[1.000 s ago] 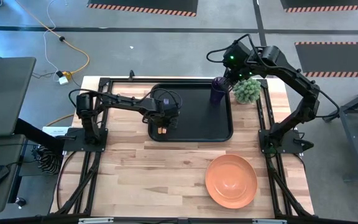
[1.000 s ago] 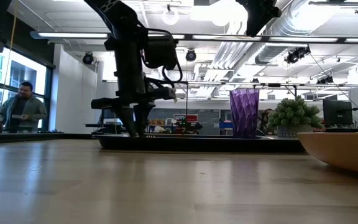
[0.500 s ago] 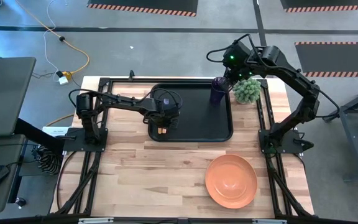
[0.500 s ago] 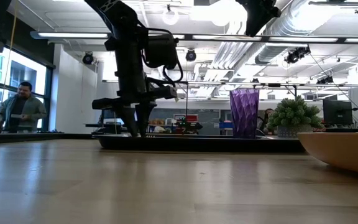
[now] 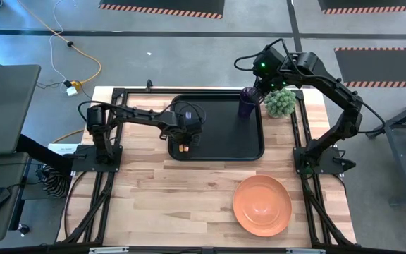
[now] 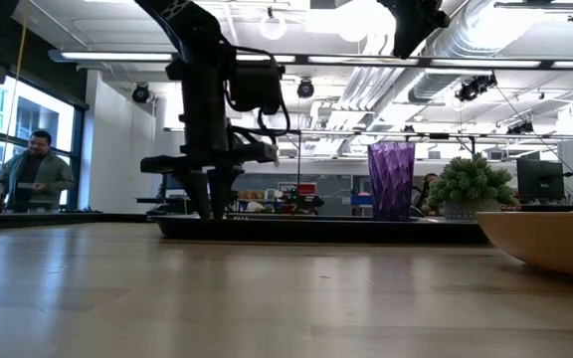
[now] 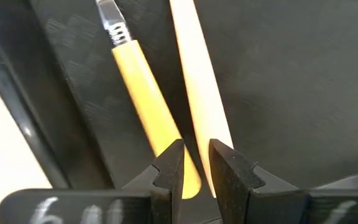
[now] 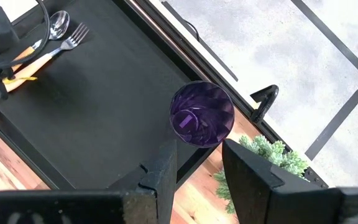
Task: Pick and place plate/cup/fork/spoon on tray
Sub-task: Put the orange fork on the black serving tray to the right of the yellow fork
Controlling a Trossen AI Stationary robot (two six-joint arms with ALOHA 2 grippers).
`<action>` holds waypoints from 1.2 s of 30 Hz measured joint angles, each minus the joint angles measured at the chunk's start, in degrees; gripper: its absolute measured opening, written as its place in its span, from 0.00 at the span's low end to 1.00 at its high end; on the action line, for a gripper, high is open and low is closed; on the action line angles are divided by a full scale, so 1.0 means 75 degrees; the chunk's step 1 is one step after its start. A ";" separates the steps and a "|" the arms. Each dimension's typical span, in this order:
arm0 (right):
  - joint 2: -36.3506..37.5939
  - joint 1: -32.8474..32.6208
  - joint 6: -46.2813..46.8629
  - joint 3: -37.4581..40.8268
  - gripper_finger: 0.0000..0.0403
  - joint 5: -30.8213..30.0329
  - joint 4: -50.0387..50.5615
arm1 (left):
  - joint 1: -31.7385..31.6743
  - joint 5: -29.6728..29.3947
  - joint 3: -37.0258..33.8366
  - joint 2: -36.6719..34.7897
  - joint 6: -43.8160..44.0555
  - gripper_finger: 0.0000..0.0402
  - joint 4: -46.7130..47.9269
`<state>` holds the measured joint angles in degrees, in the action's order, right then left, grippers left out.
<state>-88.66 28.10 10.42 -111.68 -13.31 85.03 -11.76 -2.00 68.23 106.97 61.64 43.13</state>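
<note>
With the fork (image 8: 73, 38) and spoon (image 8: 53, 28) lying side by side on the tray (image 5: 252, 137) near its 8 o'clock corner, and the cup (image 5: 247, 101) standing at the tray's 2 o'clock corner, the only tableware left off the tray is the plate (image 5: 261, 204), sitting on the wooden table (image 5: 161, 197) around 5 o'clock, well apart from everything.

Left gripper (image 7: 194, 165) is down low right over the two orange handles. Its fingers (image 7: 169, 171) are narrowly apart, and the handle ends sit right at the gap, but I honestly can't tell if it's pinching one or has just let go. Right gripper (image 8: 197, 165) hangs above the cup with its fingers clearly spread and nothing between them. There's a small green plant (image 5: 281, 102) just beside the cup, outside the tray rim, so that arm needs to mind it.

My guess on the plate: it looks rigid and light, probably smooth plastic, so slippery. It's shallow and wide, no way to span it, so you'd pinch the rim edge-on, one finger under the lip. The near rim on the right arm's side seems the sensible spot. It might tilt once lifted.
</note>
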 joint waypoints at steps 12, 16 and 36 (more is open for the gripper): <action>0.0002 0.0002 0.0002 0.0000 0.30 -0.0002 0.0000 | 0.0072 0.0085 0.0008 0.0071 0.0091 0.16 -0.0378; 0.0002 0.0000 0.0001 0.0000 0.30 -0.0002 0.0000 | 0.0072 0.0092 0.0011 0.0103 0.0094 0.16 -0.0403; 0.0000 0.0000 0.0002 0.0000 0.30 0.0000 0.0001 | 0.0066 0.0096 0.0008 0.0115 0.0170 0.16 -0.0343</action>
<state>-88.66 28.10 10.44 -111.68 -13.31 85.04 -11.27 -1.28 68.29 107.83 62.92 40.56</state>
